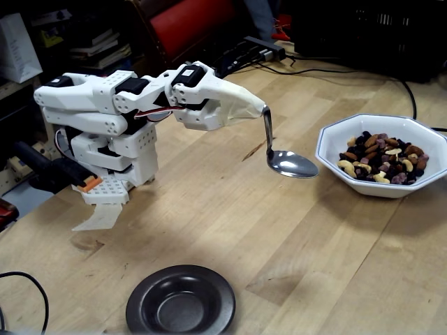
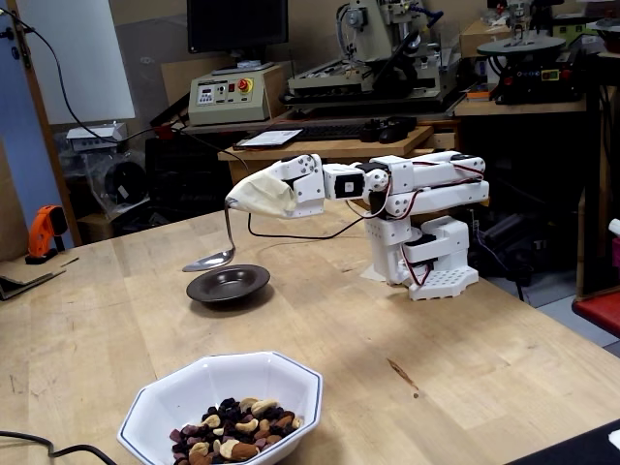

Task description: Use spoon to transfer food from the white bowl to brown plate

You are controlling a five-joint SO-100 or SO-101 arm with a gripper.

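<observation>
Steel spoon (image 1: pixel 290 164): we see it hanging from the white arm's tapered tip, handle near upright, oval bowl level and empty, above bare wood.
Gripper (image 1: pixel 264 110): no fingers show — the tip is a closed white cone with the spoon's handle fixed into it, so we cannot tell any opening; what it carries is the spoon.
White bowl (image 1: pixel 328 139): stands on the table just to the right of the spoon in this fixed view, apart from it, not touching.
Food (image 1: pixel 383 158): nuts and dark dried fruit lie heaped in the bowl, around its middle here; none is on the spoon.
Brown plate (image 1: pixel 140 303): sits empty at the lower edge of this view, well apart from the spoon on the opposite side from the bowl.
Key relation: the spoon's bowl points its long axis toward the white bowl's near rim — we judge the next move must lift over that rim, then dip.
Other fixed view: the spoon (image 2: pixel 210 258) seems to overlap the plate (image 2: pixel 229 283), which is only line of sight.
</observation>
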